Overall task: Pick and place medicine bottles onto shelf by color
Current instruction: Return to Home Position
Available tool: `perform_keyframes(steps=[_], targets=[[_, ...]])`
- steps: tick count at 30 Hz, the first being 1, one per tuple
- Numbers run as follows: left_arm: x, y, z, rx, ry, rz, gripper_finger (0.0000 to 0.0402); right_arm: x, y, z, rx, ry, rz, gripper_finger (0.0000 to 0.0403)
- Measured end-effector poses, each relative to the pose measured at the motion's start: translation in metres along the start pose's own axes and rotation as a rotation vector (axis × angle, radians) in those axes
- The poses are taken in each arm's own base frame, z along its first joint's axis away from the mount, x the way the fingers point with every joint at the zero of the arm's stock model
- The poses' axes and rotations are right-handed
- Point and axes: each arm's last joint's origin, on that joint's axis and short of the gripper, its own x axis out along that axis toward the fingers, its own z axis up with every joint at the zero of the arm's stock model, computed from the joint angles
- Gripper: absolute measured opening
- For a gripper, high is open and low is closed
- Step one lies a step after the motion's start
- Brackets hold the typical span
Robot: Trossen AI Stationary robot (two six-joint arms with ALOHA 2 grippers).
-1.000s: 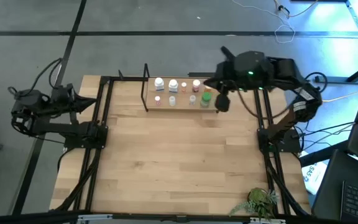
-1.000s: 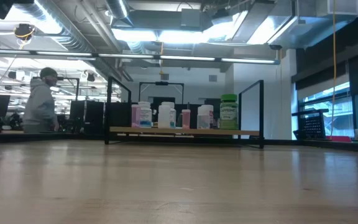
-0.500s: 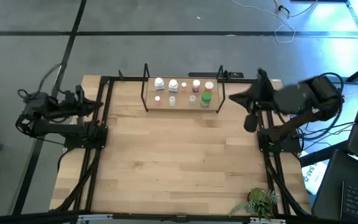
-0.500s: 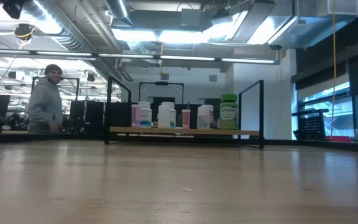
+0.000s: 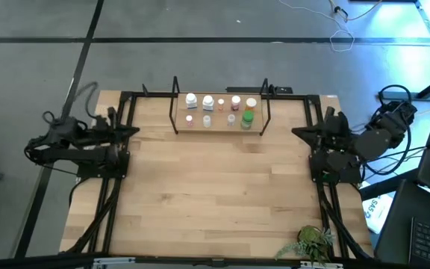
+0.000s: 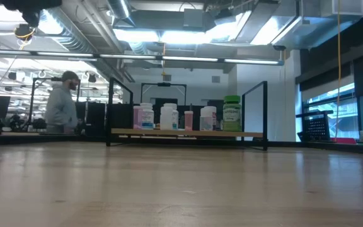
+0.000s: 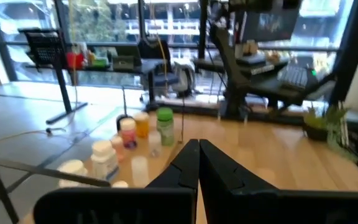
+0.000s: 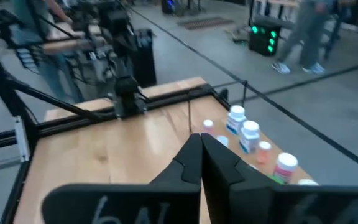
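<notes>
The tabletop (image 5: 215, 187) lies open between the far-edge shelf (image 6: 188, 133) of medicine bottles (image 5: 207, 102) and the near-corner plant (image 5: 312, 240).

One camera hangs overhead and looks straight down on the whole worktop (image 5: 215, 187) and both arms. Another sits at board height opposite the shelf (image 5: 200, 129), facing level across the wood into the room. The wrist cameras look past the left end effector (image 7: 198, 163) and the right end effector (image 8: 201, 158) from opposite sides, closer in. All four views share the shelf and its medicine bottles (image 5: 207, 102).
</notes>
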Motion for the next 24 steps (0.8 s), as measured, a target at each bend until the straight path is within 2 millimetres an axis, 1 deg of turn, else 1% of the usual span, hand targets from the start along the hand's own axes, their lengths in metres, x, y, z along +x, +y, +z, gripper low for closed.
perform_keyframes(steps=[6,8,12,15,18,24], targets=[[0.013,-0.004,-0.019,-0.014,0.027,-0.003,0.0,-0.006,-0.02,-0.041,0.059,-0.093,0.075,0.0003],[0.015,-0.005,-0.022,-0.022,0.017,-0.003,0.0,-0.008,-0.028,-0.052,0.064,-0.122,0.1,0.0004],[0.016,-0.006,-0.023,-0.023,0.015,-0.01,0.0,-0.014,-0.044,-0.067,0.066,-0.199,0.171,0.0004],[0.017,-0.006,-0.026,-0.021,0.024,-0.018,0.0,-0.016,-0.053,-0.081,0.074,-0.245,0.263,0.0004],[0.019,-0.007,-0.029,-0.018,0.034,-0.022,0.0,-0.015,-0.058,-0.096,0.109,-0.297,0.344,0.0004],[0.026,-0.01,-0.041,0.005,0.029,-0.036,0.0,-0.009,-0.062,-0.133,0.112,-0.38,0.471,0.0005]])
